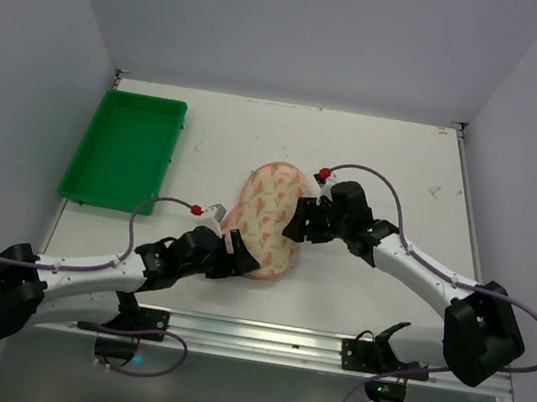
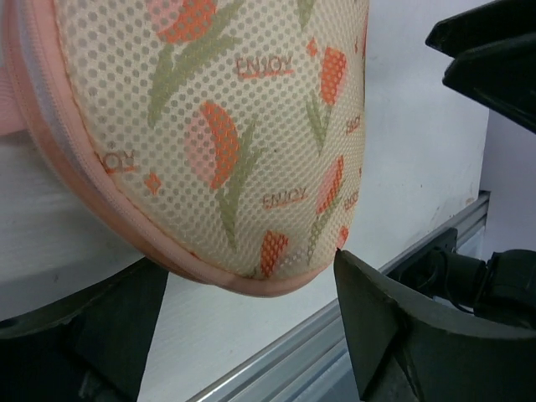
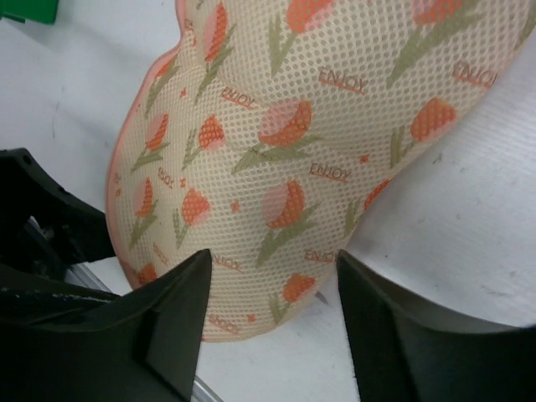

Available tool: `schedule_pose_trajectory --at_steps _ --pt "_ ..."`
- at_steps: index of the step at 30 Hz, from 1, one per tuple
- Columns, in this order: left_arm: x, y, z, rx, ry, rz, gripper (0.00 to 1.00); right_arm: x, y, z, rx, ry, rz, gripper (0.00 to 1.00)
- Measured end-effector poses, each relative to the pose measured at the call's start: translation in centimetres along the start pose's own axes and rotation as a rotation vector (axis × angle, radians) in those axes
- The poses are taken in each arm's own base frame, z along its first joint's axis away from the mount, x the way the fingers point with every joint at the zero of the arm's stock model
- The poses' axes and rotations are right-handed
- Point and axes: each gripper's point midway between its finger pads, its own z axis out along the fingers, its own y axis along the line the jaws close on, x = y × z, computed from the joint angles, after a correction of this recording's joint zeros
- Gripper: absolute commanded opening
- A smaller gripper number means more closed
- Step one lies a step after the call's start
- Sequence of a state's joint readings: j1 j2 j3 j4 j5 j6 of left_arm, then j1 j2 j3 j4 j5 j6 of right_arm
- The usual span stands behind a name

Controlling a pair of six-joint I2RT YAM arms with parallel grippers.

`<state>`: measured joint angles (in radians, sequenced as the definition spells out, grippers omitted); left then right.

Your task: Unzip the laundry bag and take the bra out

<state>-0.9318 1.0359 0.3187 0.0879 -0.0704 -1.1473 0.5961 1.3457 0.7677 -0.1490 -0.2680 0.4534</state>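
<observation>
So the laundry bag (image 1: 268, 216) is lying roughly in the middle of the table (image 1: 385, 168), a bit closer to the near edge than the far one, with its long axis running far-to-near. It's cream mesh with orange-pink tulips, green stems and little "ENJOY" prints, and pink edging all round. The arms are on it from opposite sides.

The left gripper (image 1: 237, 249) is at the near-left end of the bag. In the left wrist view its 2 fingers (image 2: 394, 335) are spread wide, and the rounded, pink-edged end of the bag sits in the gap between them. 1 fingertip is right up against the edging, but I can't tell if it actually touches. Nothing is pinched.

The right gripper (image 1: 293, 223) is at the bag's right side, about where the peanut shape narrows. Its 2 fingers (image 3: 172, 322) are spread apart too, with the bag's edge bulging in between the tips, not squeezed.

The stretch of zip (image 2: 50, 126) that shows in the left wrist view looks closed. I can't make out the puller in any view.

The green tray (image 1: 125, 144) sits by the far-left corner along the left edge, well apart from the bag. A metal rail (image 1: 258, 336) runs along the near edge.
</observation>
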Motion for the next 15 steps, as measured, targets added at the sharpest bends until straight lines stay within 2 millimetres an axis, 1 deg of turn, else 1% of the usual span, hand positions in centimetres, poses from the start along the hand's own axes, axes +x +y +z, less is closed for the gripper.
schedule_pose_trajectory --at_steps 1,2,3,4,6,10,12,14,15 --pt "-0.1 0.1 0.0 -0.008 -0.008 0.007 0.94 -0.3 0.1 -0.3 -0.001 -0.012 -0.003 0.71" --pt "-0.3 0.1 0.0 -0.024 -0.017 0.015 0.96 -0.5 0.2 -0.6 0.000 -0.022 -0.012 0.78" --pt "-0.9 0.0 -0.1 -0.051 -0.030 0.026 0.99 -0.7 0.3 -1.0 0.002 -0.032 -0.015 0.80" --pt "-1.2 -0.1 -0.2 -0.060 -0.038 0.037 0.99 -0.9 0.4 -1.4 -0.001 -0.043 -0.021 0.82" --pt "-2.8 -1.0 -0.7 -0.097 -0.073 0.071 1.00 -1.4 0.7 -2.1 -0.003 -0.068 -0.029 0.87" --pt "-6.7 -3.7 -2.1 -0.133 -0.175 0.147 1.00 -2.4 1.3 -3.8 -0.003 -0.126 -0.046 0.93" --pt "-8.5 -4.6 -2.7 -0.140 -0.216 0.189 1.00 -3.0 1.5 -4.8 -0.003 -0.166 -0.053 0.98" --pt "-10.6 -4.5 -2.8 -0.154 -0.248 0.214 1.00 -3.3 1.7 -5.8 -0.007 -0.210 -0.060 0.99" --pt "-11.8 -3.9 -2.7 -0.171 -0.258 0.222 1.00 -3.3 1.6 -6.2 -0.005 -0.229 -0.062 0.99"
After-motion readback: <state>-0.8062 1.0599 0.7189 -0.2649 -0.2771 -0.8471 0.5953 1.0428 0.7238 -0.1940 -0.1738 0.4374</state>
